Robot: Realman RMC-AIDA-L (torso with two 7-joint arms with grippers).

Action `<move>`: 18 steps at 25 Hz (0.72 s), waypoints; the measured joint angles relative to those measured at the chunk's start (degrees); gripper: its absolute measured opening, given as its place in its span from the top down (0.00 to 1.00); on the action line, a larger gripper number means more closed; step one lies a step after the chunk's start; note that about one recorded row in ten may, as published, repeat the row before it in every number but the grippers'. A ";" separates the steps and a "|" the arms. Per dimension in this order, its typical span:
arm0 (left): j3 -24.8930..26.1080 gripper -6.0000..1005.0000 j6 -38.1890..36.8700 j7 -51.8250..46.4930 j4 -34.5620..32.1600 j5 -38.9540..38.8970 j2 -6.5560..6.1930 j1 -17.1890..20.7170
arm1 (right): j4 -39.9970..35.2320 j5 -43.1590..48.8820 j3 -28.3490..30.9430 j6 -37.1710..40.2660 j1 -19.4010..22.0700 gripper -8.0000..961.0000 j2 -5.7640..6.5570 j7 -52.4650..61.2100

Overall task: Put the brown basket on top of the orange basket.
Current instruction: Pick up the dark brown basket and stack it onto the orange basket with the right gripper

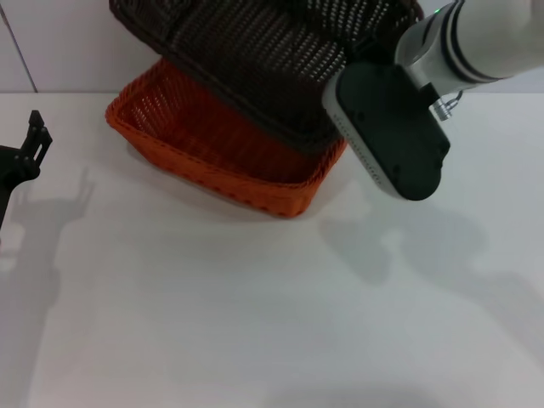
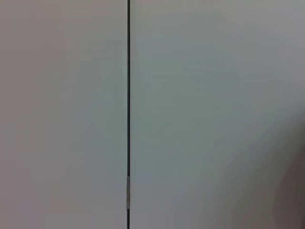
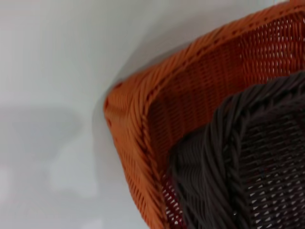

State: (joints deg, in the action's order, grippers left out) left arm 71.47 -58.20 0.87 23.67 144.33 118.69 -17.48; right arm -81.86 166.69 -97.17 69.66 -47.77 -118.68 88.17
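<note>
Brown basket (image 1: 255,51) tilted over orange basket (image 1: 195,140)

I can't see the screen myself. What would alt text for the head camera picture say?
A dark brown woven wicker basket hangs tilted over a bright orange woven wicker basket that sits on a white table, with the robot's right arm at the brown basket's lower end. The black left claw waits at the table's left edge.

Wide bare table (image 1: 255,323) in front, open to any approach. Far edge blocked by the orange basket (image 1: 212,161), its mouth mostly covered by the tilted brown basket (image 1: 263,51), one corner dipping inside. Right side crowded by the right arm (image 1: 399,127). Left gripper (image 1: 34,140) parked at the left edge.
</note>
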 joint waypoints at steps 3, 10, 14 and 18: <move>-0.01 0.17 0.18 0.01 -0.52 0.00 0.03 0.00 | 1.12 -0.06 -1.54 -1.28 -0.02 0.83 -0.22 0.17; -0.44 0.17 0.29 -0.15 -0.72 0.00 0.05 0.43 | 1.46 -0.05 -3.75 -2.27 -0.26 0.83 -0.49 1.80; -0.66 0.17 0.60 -0.22 -0.85 -0.01 0.05 0.51 | 1.69 0.15 -4.27 -2.48 -0.42 0.82 -0.62 2.15; -0.66 0.17 0.72 -0.38 -1.19 -0.01 0.05 0.42 | 3.06 0.32 -5.10 -3.58 -0.36 0.82 -0.66 2.68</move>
State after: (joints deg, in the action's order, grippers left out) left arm 70.81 -57.48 0.49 22.48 144.32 118.74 -17.06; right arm -78.80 167.00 -102.27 66.09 -48.14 -119.34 90.85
